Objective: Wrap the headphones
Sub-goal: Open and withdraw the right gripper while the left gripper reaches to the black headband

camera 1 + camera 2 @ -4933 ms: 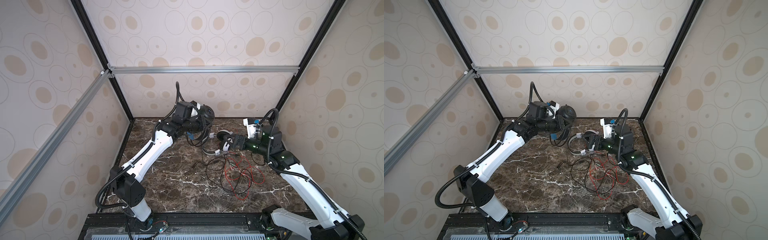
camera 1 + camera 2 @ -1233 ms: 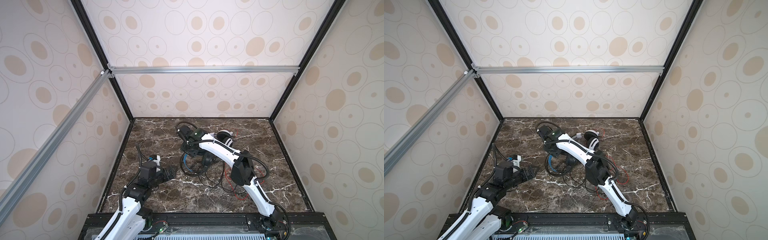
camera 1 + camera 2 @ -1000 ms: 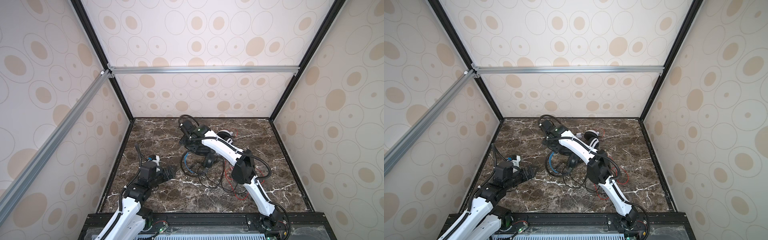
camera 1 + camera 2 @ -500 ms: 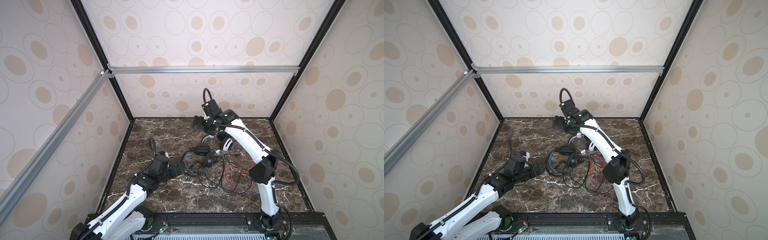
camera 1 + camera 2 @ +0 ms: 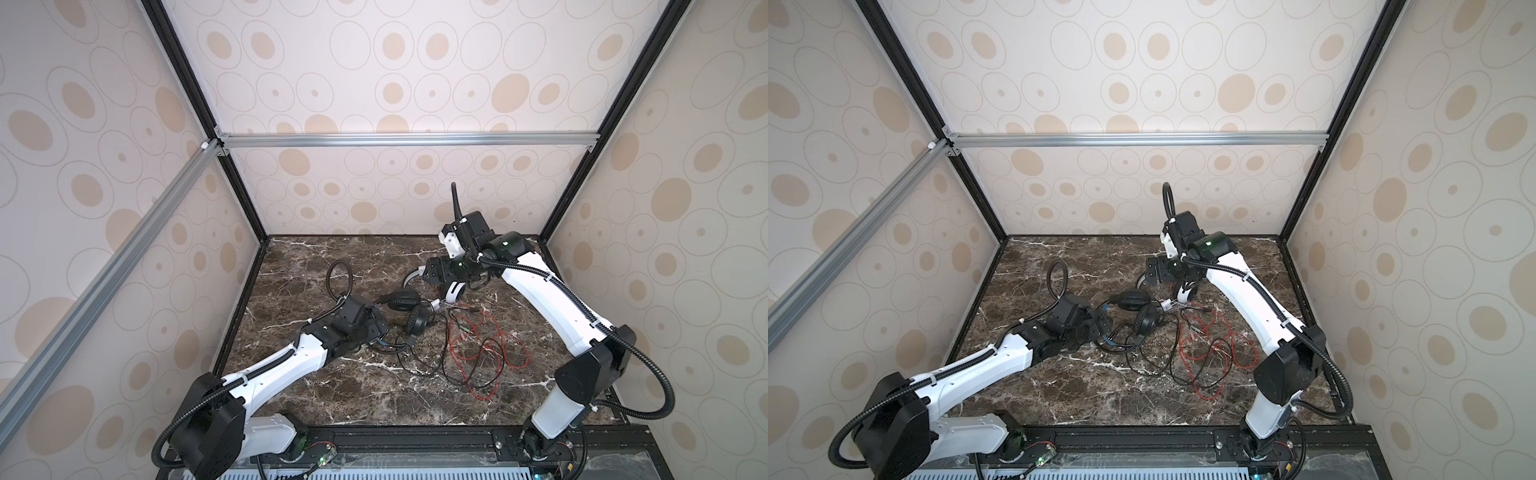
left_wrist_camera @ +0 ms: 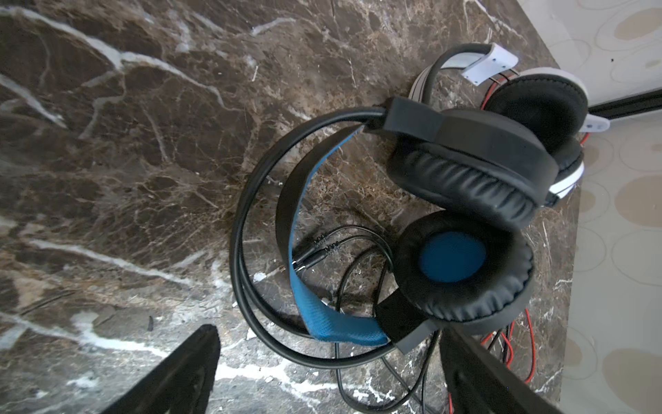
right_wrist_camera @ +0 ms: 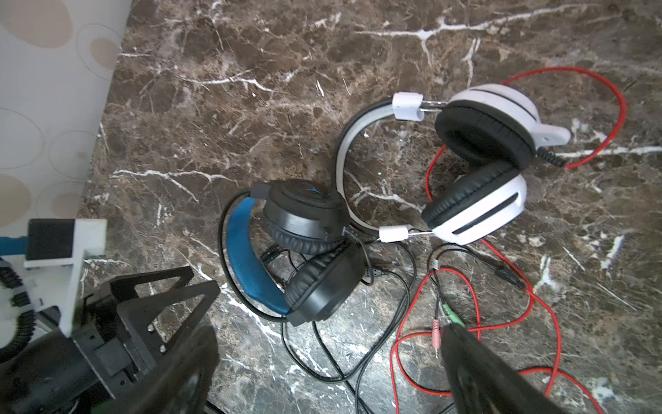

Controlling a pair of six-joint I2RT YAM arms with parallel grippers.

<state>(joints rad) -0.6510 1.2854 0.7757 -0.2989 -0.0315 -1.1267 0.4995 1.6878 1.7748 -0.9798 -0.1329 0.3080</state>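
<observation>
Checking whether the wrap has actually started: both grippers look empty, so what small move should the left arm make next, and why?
Probably ease the left gripper forward and close on the black headset by its headband. The jaws stand open and empty with the band just ahead of them, and the black cord lies loose on the table, unwrapped; a grip would steady the headset.

The floor (image 5: 374, 399) is dark brown marble with white veins. The 9 o'clock wall (image 5: 83, 166), 12 o'clock wall (image 5: 374, 83) and 3 o'clock wall (image 5: 685, 208) carry pale wallpaper printed with beige ovals and thin rings. Black posts (image 5: 200, 108) stand in both 12 o'clock corners. One aluminium rail (image 5: 407, 139) crosses the 12 o'clock wall, and a side rail (image 5: 124, 255) crosses the 9 o'clock wall. A black base rail (image 5: 415, 442) closes the 6 o'clock edge. Lighting is even and diffuse.
</observation>
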